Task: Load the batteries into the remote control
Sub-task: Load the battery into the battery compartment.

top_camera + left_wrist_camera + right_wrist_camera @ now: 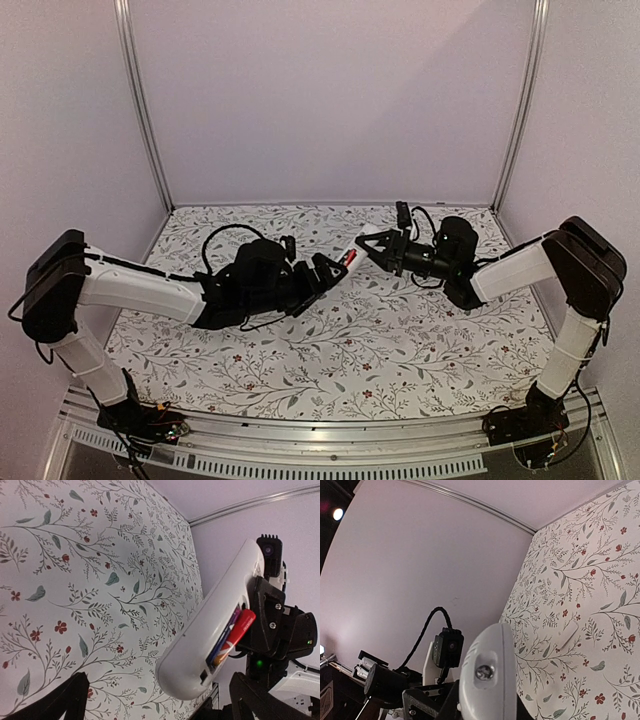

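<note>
Now the small white plastic remote control (215, 610) is up in the air, squeezed in the right gripper (368, 245). The left gripper (330, 268) is spread wide and empty. The slim red battery (241, 629) sits in its slot, maybe not fully down; it looks light, hard and slippery, so press its middle gently.

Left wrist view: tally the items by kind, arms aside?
remote control: 1
batteries: 2, the red battery and the dark battery beside it in the open bay
Total: 3
</note>
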Controlling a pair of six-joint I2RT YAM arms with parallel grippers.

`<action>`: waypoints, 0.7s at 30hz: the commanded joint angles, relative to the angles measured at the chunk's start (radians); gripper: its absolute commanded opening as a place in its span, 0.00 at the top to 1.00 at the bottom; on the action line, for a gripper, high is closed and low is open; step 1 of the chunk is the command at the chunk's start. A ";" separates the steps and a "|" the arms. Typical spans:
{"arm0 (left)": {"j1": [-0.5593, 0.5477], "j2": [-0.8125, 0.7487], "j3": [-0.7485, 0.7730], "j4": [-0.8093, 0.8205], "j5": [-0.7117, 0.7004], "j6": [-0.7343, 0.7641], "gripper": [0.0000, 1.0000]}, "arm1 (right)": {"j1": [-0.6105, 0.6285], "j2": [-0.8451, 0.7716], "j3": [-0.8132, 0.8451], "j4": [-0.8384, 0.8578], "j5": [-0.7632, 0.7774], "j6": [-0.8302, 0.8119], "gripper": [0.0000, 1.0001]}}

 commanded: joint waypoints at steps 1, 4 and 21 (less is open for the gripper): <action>0.012 0.040 0.031 0.100 0.039 -0.094 0.00 | 0.027 -0.037 -0.024 0.055 0.029 -0.023 1.00; 0.010 0.044 0.024 0.146 0.038 -0.100 0.00 | 0.035 -0.038 -0.027 0.061 0.031 -0.032 1.00; 0.010 0.073 0.013 0.257 -0.016 -0.156 0.05 | 0.070 -0.055 -0.058 0.056 0.091 -0.085 1.00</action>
